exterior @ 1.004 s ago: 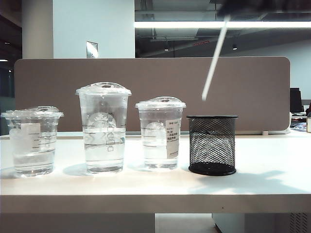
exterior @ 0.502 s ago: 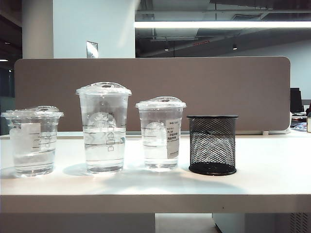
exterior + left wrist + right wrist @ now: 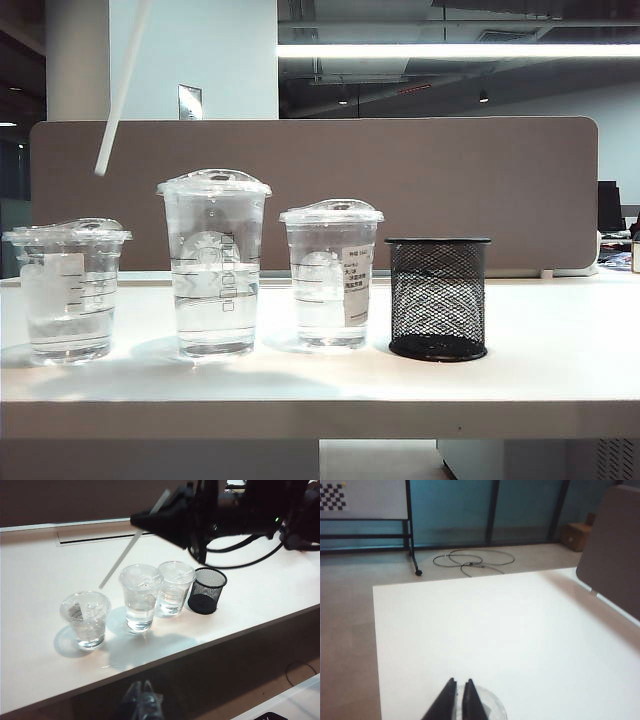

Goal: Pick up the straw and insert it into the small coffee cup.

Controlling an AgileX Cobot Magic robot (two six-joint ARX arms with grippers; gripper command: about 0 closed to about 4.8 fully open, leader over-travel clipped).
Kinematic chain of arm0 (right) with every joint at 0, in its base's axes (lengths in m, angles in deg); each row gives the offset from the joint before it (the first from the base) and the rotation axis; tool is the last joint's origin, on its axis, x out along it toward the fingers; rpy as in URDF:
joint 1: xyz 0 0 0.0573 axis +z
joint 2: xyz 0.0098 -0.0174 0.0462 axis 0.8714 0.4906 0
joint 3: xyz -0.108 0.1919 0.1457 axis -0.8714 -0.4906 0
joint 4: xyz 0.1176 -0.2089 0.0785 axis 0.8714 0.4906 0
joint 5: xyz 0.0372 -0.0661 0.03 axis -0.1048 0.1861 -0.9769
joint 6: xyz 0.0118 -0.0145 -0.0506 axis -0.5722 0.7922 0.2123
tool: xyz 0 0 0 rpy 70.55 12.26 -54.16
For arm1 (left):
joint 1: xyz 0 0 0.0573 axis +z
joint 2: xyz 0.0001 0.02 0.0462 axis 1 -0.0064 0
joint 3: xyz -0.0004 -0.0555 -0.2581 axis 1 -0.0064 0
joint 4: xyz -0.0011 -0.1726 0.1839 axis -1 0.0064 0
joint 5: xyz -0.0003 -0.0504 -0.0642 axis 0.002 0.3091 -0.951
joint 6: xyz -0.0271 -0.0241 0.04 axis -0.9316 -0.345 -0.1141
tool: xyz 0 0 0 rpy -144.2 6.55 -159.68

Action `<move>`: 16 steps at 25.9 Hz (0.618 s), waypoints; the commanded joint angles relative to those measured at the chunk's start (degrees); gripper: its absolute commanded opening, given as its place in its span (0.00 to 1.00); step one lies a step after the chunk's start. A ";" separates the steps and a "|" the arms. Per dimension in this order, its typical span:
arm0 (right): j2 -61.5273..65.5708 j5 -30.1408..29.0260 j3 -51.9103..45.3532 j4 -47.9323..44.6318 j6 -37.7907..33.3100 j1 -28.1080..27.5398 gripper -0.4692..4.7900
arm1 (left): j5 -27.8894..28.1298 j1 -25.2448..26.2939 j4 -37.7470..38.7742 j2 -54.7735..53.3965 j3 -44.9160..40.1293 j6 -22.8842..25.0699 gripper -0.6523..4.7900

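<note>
Right claw (image 3: 150, 521): pinching the straw (image 3: 120, 560), hanging above the small cup (image 3: 86, 619).
Left claw (image 3: 141, 700): sitting closed, empty, out past the desk's near edge.

Office-type lab space: white desk (image 3: 560, 380) backed by a taupe partition panel (image 3: 480, 180), ceiling strip light (image 3: 450, 50), calibration checkerboard (image 3: 332, 496) by glass walls.

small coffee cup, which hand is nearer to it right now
Right. The right hand, shut on the straw, hangs above the small coffee cup. The left hand sits off the table's near edge.
</note>
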 commanded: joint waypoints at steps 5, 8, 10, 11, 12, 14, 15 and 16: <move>1.09 -0.15 0.26 -1.05 -0.39 0.52 0.15 | -0.24 0.02 0.13 -0.09 0.15 0.00 0.11; 1.49 -0.13 0.26 -1.03 -0.39 0.55 0.15 | -0.26 0.04 0.13 -0.09 0.15 0.02 0.11; 2.21 -0.17 0.26 -1.25 -0.42 0.52 0.15 | -0.26 0.04 0.13 -0.09 0.15 0.02 0.11; 2.34 -0.31 0.26 -1.22 -0.42 0.52 0.15 | -0.26 0.04 0.13 -0.09 0.15 0.02 0.11; 2.69 -0.72 0.26 -1.33 -0.42 0.55 0.15 | -0.26 0.04 0.13 -0.09 0.15 0.02 0.11; 3.08 -0.98 0.26 -1.29 -0.44 0.57 0.15 | -0.28 0.04 0.13 -0.09 0.15 0.00 0.11; 3.26 -1.01 0.26 -1.18 -0.44 0.57 0.15 | -0.26 0.04 0.13 -0.09 0.15 0.02 0.11; 3.28 -0.98 0.26 -0.92 -0.44 0.57 0.15 | -0.26 0.04 0.13 -0.09 0.15 0.02 0.11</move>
